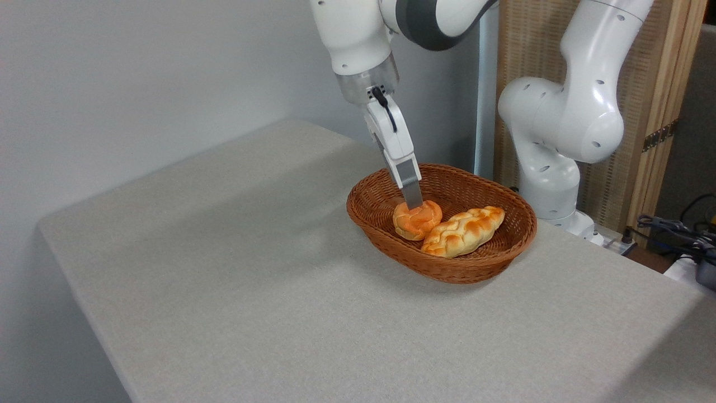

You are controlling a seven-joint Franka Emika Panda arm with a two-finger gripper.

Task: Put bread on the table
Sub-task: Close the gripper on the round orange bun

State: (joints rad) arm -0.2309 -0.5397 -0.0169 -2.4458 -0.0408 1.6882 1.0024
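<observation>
One bread (417,219) upright, knot-side up

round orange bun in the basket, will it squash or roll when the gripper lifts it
The bun looks puffy and lobed, so it is probably light and may dent under the gripper. Its rounded shape could let it roll on the flat table. It touches the braided loaf, which may shift as it lifts from the basket.

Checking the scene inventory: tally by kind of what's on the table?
Round orange bun: 1
Braided loaf: 1
Woven basket: 1
Total: 3. Both breads lie in the basket; the claw is at the bun.
</observation>
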